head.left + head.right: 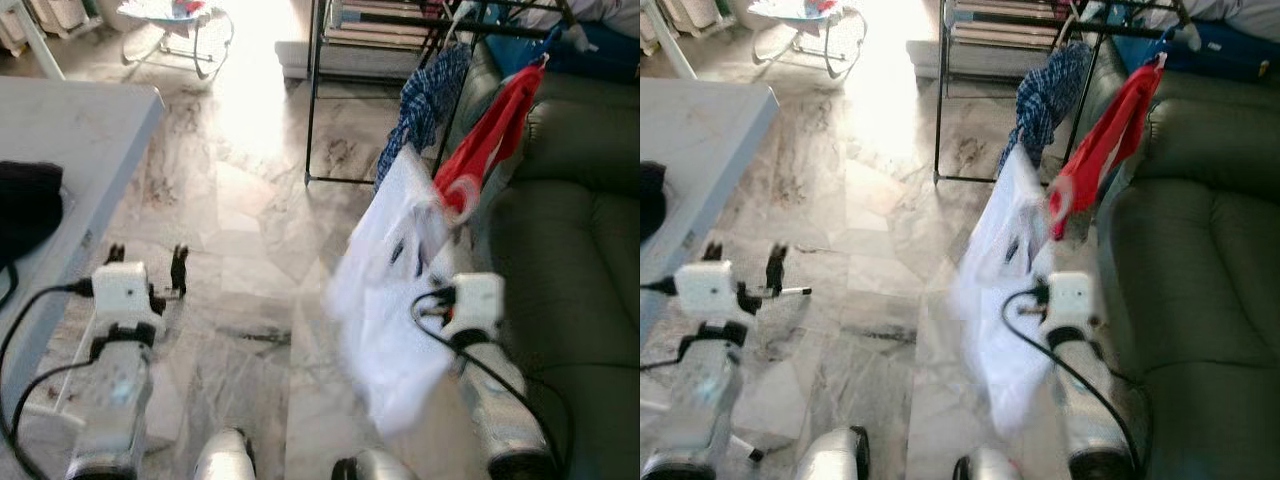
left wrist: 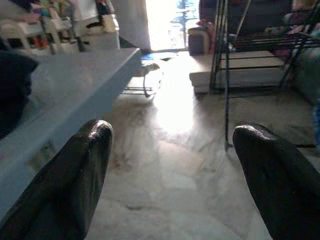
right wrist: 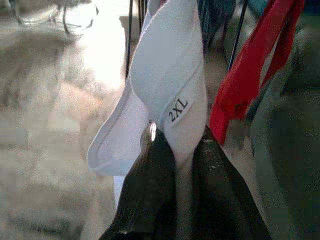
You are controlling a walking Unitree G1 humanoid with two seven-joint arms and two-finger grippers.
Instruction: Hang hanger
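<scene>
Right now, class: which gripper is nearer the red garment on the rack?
Right. The right gripper is shut on a white shirt just below the red garment. The left gripper hangs open over the floor beside the table, far off.

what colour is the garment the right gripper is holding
White; the right gripper pinches the white garment at its collar, shown best in the right wrist view.

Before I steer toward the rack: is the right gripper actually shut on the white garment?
Shut. The right gripper pinches the white garment at its 2XL-labelled collar, cloth squeezed between both black fingers.
</scene>
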